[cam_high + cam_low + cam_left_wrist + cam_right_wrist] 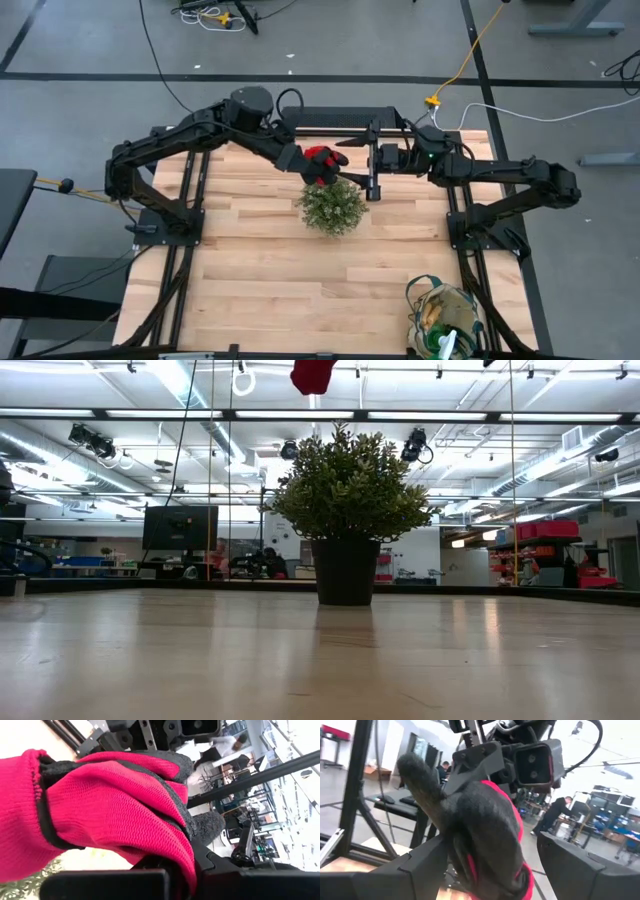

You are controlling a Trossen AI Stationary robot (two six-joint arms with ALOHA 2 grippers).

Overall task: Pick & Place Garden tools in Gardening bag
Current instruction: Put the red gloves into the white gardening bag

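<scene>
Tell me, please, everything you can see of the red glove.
The red glove is knitted red fabric with dark grey coated palm and fingertips. It hangs bunched in the air above the plant, clamped in the shut left gripper. The open right gripper has its fingers either side of it.

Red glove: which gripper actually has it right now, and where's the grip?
The left gripper is shut on the red glove, pinching it at one edge, above the plant. The right gripper is open, its fingers either side of the glove, not clamping it.
</scene>
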